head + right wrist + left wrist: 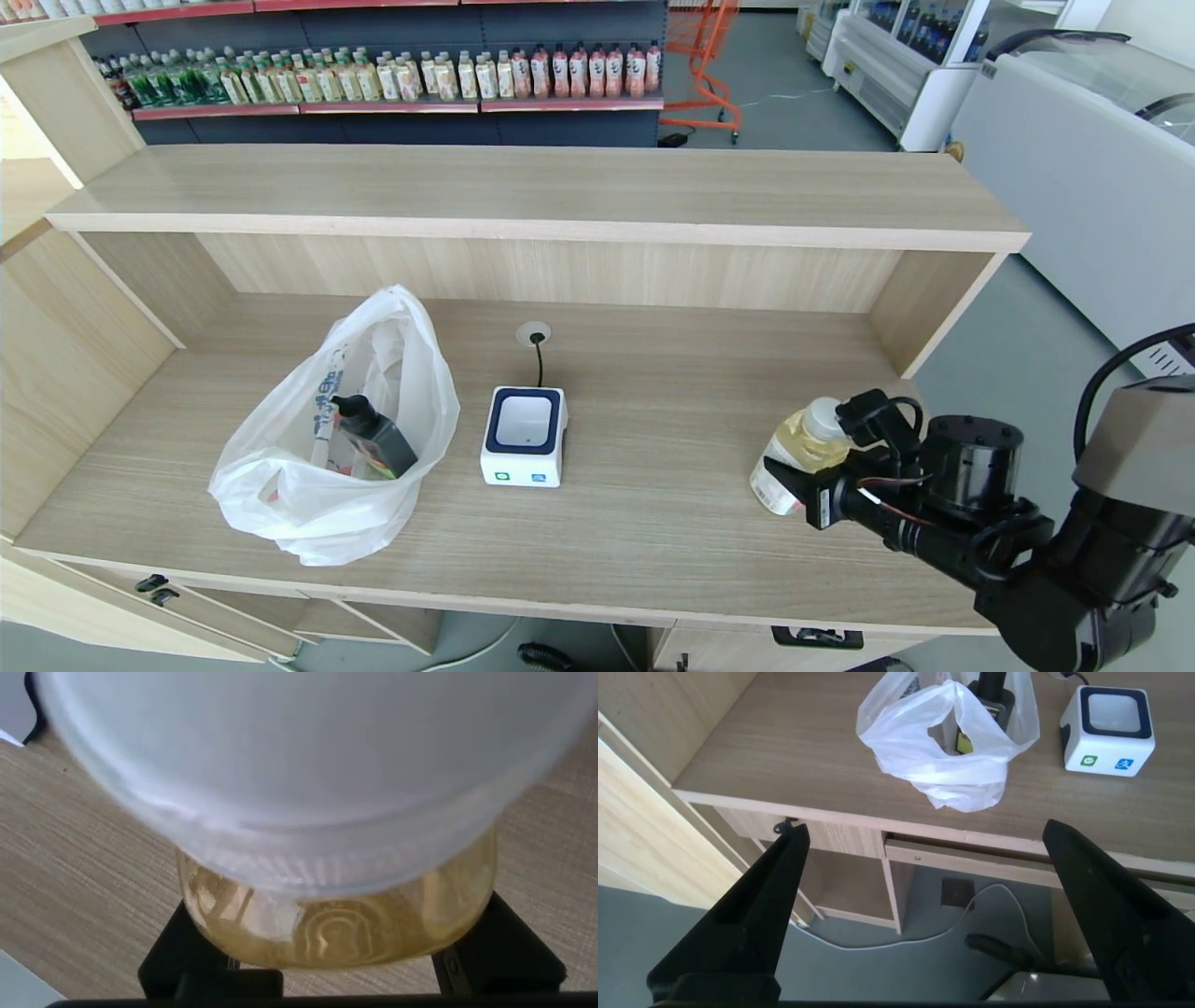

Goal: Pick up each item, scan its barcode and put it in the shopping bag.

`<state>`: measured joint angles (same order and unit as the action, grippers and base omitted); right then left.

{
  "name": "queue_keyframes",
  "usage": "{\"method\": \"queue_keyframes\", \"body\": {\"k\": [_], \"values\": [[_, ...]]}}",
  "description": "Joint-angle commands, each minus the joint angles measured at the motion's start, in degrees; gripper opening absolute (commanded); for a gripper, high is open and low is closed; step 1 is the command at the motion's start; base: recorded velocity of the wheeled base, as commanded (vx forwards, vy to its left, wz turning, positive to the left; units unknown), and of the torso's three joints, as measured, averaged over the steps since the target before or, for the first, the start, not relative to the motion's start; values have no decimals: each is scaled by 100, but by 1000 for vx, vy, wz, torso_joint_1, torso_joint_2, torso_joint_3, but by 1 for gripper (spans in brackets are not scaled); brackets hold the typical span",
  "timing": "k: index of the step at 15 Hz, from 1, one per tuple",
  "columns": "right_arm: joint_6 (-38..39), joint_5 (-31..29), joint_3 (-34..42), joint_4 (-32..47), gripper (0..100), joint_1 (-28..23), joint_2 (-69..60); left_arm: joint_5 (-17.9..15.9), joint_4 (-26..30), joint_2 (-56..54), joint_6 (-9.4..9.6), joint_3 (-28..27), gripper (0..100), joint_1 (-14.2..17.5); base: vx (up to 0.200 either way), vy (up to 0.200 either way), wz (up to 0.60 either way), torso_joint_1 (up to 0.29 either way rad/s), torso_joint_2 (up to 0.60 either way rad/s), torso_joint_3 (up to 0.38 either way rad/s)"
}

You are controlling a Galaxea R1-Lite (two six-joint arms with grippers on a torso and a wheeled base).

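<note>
Table: pale wood grain, with a raised back ledge and side walls.

Shopping bag: thin white plastic, standing on the left part of the table with its mouth open upward. The left wrist view looks into that mouth.

Right gripper: over the right part of the table near the front edge. Its black fingers are closed against opposite sides of the bottle, one on each flank.

Left gripper: off the table's front edge, out in front of the bag. Fingers spread wide, nothing between them.

Bottle: clear plastic with pale yellow liquid, a white cap and a label at its lower end. It leans in the grip, well apart from the bag. Cannot tell whether its base touches the table. The right wrist view looks down over the cap to the yellow body.

Scanner: white box with a dark-framed window facing up, mid-table, just beside the bag on its right.

Dark bottle: inside the bag, its spout top poking up through the opening.

Cable: black, running from the scanner's back to a round port in the table.
</note>
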<state>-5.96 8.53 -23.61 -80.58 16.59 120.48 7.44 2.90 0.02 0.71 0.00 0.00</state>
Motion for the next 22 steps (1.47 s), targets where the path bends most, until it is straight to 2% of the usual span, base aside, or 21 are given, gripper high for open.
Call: {"method": "queue_keyframes", "body": {"k": [1,4,5,7,9,11,14,18,22], "values": [[7,-10,41,-19,0,2,11,3,0,-2,0,0,100,0,0,0,0,0,0,0],[104,43,-231,104,0,-60,-596,3,0,-2,0,0,100,0,0,0,0,0,0,0],[130,280,-398,438,0,-60,-1035,3,0,-2,0,0,100,0,0,0,0,0,0,0],[315,1449,-768,1580,0,-68,-2055,3,0,6,0,0,100,0,0,0,0,0,0,0],[1071,3225,-864,2380,0,-68,-2986,3,0,-2,0,0,100,0,0,0,0,0,0,0],[1378,3849,-820,2828,0,-33,-3443,3,0,-2,8,0,100,0,0,0,0,0,0,0],[1150,3858,-671,2908,0,266,-3742,3,0,6,0,0,100,0,0,0,0,0,0,0],[2521,4130,-855,3373,0,688,-4226,3,0,-2,0,0,100,0,0,0,0,0,0,0],[2565,3989,-987,3707,0,1162,-4173,3,0,-2,0,0,100,0,0,0,0,0,0,0]]}}
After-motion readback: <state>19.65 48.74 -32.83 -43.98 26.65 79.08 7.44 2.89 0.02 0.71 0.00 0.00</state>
